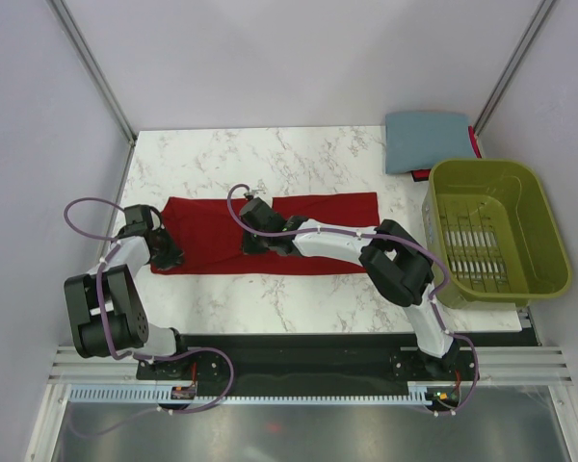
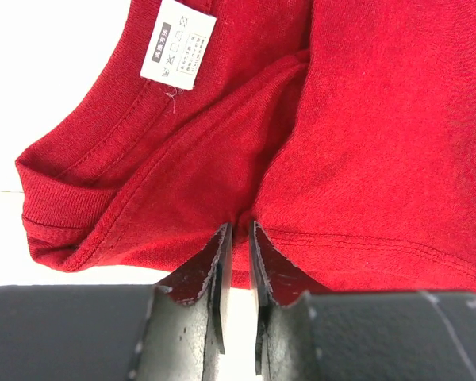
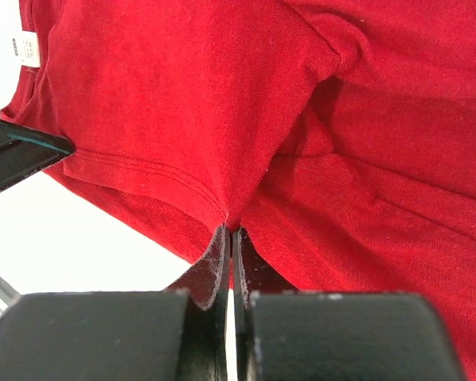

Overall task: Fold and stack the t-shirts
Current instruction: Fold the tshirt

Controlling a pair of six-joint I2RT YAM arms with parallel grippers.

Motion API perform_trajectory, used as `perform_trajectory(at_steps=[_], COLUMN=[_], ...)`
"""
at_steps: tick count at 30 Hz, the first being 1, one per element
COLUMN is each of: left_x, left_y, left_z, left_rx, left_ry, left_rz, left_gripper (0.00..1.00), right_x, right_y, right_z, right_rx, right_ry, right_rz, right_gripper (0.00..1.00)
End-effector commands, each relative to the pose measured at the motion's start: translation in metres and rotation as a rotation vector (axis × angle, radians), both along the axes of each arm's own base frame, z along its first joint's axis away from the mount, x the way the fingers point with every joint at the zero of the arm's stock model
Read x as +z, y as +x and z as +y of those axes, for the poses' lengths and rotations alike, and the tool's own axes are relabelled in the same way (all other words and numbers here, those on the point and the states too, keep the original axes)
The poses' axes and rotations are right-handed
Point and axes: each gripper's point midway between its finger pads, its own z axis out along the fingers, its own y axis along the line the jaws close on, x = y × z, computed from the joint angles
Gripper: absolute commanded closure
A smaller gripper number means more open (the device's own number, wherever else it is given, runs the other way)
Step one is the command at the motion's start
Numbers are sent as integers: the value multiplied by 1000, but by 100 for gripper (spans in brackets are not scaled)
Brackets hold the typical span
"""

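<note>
Looking across the marble table point(image 1: 270, 154), we judge the job a little past halfway. The olive basket point(image 1: 484, 166) stands at the right edge with nothing in it that we can make out. The dark red t-shirt point(image 1: 328, 210) lies mid-table, already folded lengthwise into a long band, but not yet folded across its length. The slate blue-grey t-shirt point(image 1: 426, 140) sits as a neat folded square at the far right corner, well apart from the red one, so we count it as done. What remains is to fold the red band short and stack it on the blue-grey one. The left gripper point(image 2: 239, 230) has its jaws nearly together and pinches the hem at the collar end, near the white label point(image 2: 177, 41). The right gripper point(image 3: 230, 232) is clenched on a fold of red cloth further along.
</note>
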Motion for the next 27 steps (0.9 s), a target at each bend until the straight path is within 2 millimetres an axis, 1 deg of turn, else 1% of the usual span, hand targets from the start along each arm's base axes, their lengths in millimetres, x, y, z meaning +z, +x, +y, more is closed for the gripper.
perform_trajectory(at_steps=[1, 5, 6, 9, 14, 19, 20, 22, 23, 24, 27], left_x=[16, 14, 15, 19, 37, 58, 60, 63, 63, 64, 70], left_y=[9, 10, 10, 13, 18, 21, 18, 15, 8, 6, -1], left_z=[-1, -3, -3, -3, 3, 3, 2, 3, 7, 7, 1], left_rx=[-46, -50, -51, -42, 19, 47, 60, 83, 134, 148, 182], left_ry=[13, 3, -1, 2, 20, 20, 14, 15, 24, 22, -12], left_rz=[-57, -52, -54, -68, -112, -167, -160, -156, -132, -129, -145], left_gripper=[80, 83, 89, 98, 98, 98, 98, 98, 98, 98, 98], right_x=[5, 5, 5, 6, 6, 6, 4, 8, 10, 13, 22], right_y=[5, 5, 4, 6, 8, 13, 11, 11, 10, 11, 14], right_z=[7, 8, 9, 7, 4, -1, -1, -2, -3, -2, -3], right_rx=[11, 11, 13, 11, 14, 2, 5, 2, 1, 1, -2], right_ry=[18, 21, 19, 15, 4, 5, 1, 9, 12, 18, 29], right_rz=[-15, -17, -16, -24, -30, -30, -28, -31, -32, -37, -49], right_gripper=[100, 100, 100, 100, 100, 100, 100, 100, 100, 100, 100])
